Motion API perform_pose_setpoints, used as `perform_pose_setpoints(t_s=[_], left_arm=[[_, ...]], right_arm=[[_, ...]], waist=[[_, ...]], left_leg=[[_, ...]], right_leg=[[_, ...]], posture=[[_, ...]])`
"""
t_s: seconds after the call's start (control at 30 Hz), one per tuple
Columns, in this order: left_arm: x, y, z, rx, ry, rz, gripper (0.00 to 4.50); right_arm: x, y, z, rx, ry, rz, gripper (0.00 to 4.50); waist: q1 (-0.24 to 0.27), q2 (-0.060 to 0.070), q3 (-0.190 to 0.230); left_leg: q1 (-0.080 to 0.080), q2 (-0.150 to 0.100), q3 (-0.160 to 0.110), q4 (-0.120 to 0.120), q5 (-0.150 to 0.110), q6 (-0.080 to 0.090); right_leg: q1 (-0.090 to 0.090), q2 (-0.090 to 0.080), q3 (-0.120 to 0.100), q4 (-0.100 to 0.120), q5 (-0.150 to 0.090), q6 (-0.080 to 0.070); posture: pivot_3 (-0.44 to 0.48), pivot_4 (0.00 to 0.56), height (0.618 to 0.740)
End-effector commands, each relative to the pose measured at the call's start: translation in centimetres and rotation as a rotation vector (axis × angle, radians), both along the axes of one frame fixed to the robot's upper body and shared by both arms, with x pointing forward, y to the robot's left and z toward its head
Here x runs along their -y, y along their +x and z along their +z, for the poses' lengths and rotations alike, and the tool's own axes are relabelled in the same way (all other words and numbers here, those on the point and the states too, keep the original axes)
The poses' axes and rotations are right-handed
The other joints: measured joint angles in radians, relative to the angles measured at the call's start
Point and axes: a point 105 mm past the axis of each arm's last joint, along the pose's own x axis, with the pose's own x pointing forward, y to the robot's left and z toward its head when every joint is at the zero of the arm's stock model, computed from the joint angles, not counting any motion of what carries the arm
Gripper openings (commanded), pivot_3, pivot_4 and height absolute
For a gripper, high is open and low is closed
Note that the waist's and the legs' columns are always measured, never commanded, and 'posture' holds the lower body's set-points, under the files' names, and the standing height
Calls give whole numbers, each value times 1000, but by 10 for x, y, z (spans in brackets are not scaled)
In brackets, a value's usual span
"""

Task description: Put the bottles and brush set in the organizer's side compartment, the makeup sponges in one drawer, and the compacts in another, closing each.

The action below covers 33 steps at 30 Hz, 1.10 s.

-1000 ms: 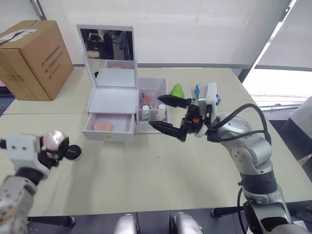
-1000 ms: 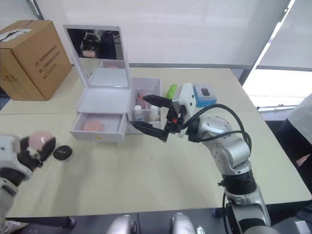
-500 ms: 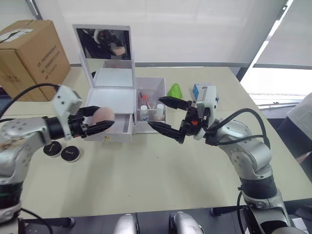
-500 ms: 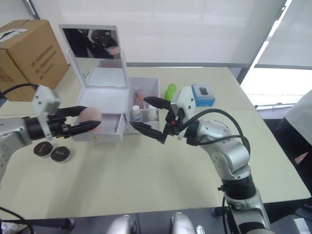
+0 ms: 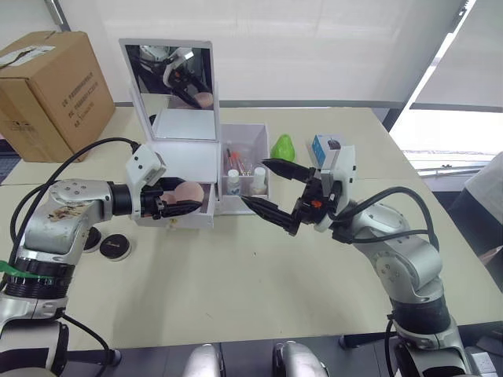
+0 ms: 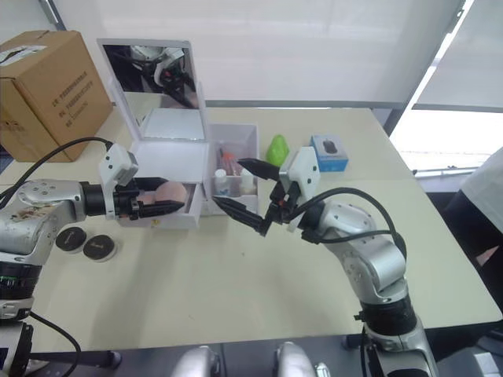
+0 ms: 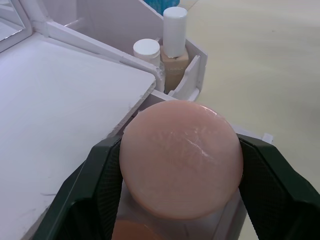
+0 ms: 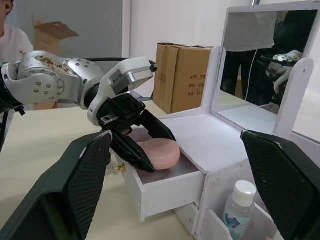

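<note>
The white organizer (image 5: pixel 185 161) stands with its mirror lid up and one drawer (image 8: pixel 165 187) pulled out. My left gripper (image 7: pixel 181 147) is shut on a round pink makeup sponge (image 5: pixel 187 191), holding it over the open drawer, where another pink sponge (image 7: pixel 132 232) lies. Two bottles (image 7: pixel 174 30) and a brush set (image 5: pixel 236 161) stand in the side compartment (image 5: pixel 245 184). My right gripper (image 5: pixel 253 181) hangs open just in front of that compartment, holding nothing. Two black compacts (image 5: pixel 115 248) lie on the table at the left. A green sponge (image 5: pixel 284 147) sits beside the organizer on the right.
A cardboard box (image 5: pixel 47 86) stands at the far left corner. A small blue box (image 5: pixel 324 145) rests beside the green sponge. The table's front edge (image 5: pixel 236 334) runs close below both arms.
My left arm has swung in from the table's left, carrying the pink sponge to the open drawer. The right gripper has stayed open and has hardly moved.
</note>
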Motion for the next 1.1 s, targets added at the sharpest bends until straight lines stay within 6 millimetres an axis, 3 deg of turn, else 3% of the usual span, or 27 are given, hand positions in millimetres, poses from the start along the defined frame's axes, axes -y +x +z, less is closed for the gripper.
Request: perform_pose_setpoints(t_s=[0.03,0.13,0.17,0.27,0.57,0.67,0.73,0.83,1.1], left_arm=[[2,2,11,45,7,-15,2957],[3,2,12,44,-12,-14,2957],[4,2,13,46,-17,-14,3673],[5,2,14,50,-27,-19,4477],[-17,1,36,109,-41,55,4477],[-28,-15,55,121,-77,36,4477],[-36,-28,63,112,-84,27,4075],[-47,-42,59,70,-56,32,3268],[-62,-62,21,-63,0,60,605]], right_arm=[[3,-4,12,52,15,-17,4500],[3,-4,11,50,16,-21,4500],[3,-4,11,49,16,-22,4500],[3,-4,10,46,17,-21,4500],[3,-4,10,42,17,-26,4500],[4,-5,8,36,12,-34,4500],[5,-5,7,32,11,-37,4500],[5,-6,7,29,11,-37,4500],[3,-6,7,25,15,-29,4500]], waist=[[0,0,0],[1,0,0],[1,0,0],[2,0,0],[0,-1,0],[-2,-1,0],[-5,0,0],[-6,2,1],[3,2,2]], left_leg=[[0,0,0,0,0,0],[0,0,0,0,0,0],[0,0,0,0,0,0],[0,0,0,0,0,0],[0,0,0,0,0,0],[1,0,-1,0,0,0],[1,1,-1,0,0,0],[1,0,0,0,0,0],[0,1,1,0,0,0]], right_leg=[[0,0,0,0,0,0],[0,0,0,0,0,0],[0,0,0,0,0,0],[1,0,0,0,0,0],[1,0,0,0,0,0],[0,1,0,1,0,1],[0,1,0,1,0,1],[0,0,1,0,0,1],[-1,-3,-2,0,0,0]], posture=[[0,150,740],[0,150,740],[0,150,740],[0,150,740],[0,150,740],[0,150,740],[0,150,740],[0,150,740],[0,150,740]])
